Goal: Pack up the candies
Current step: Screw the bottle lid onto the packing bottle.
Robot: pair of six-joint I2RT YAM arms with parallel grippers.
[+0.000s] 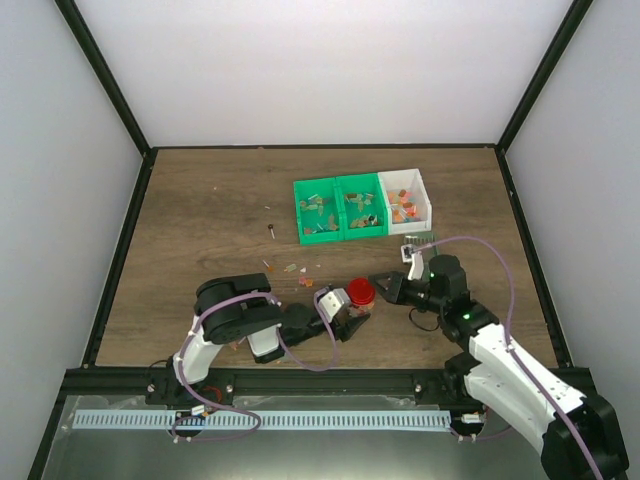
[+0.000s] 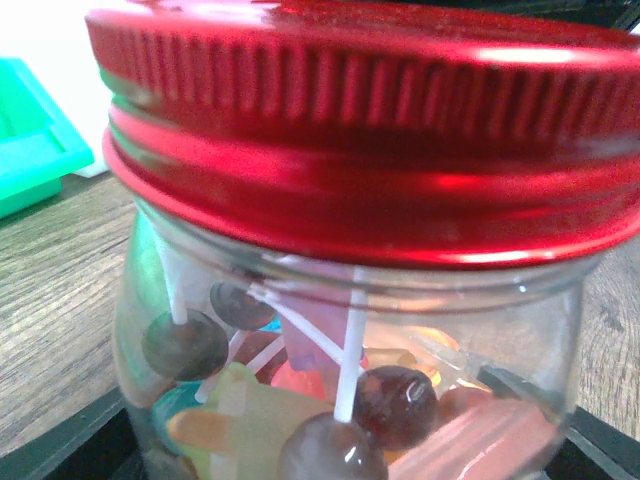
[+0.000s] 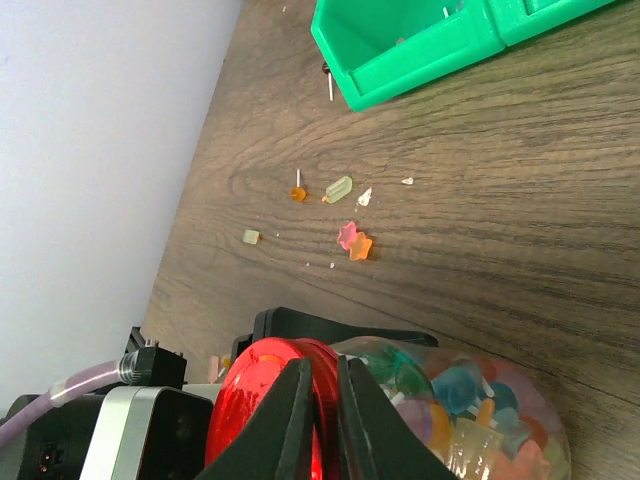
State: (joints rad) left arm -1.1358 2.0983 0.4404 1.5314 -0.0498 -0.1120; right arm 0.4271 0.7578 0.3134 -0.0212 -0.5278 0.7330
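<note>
Low over wooden table (image 1: 200,200), left gripper (image 1: 347,322) clasps jar (image 2: 300,380), right gripper (image 3: 322,372) pinches lid (image 1: 361,291).

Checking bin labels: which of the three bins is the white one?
The right-hand bin, at the row's end; the middle bin and left bin are green.

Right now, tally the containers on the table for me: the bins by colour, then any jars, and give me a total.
Green bins: 2
White bin: 1
Glass jar, with its red lid on: 1
Total: 4 containers
</note>
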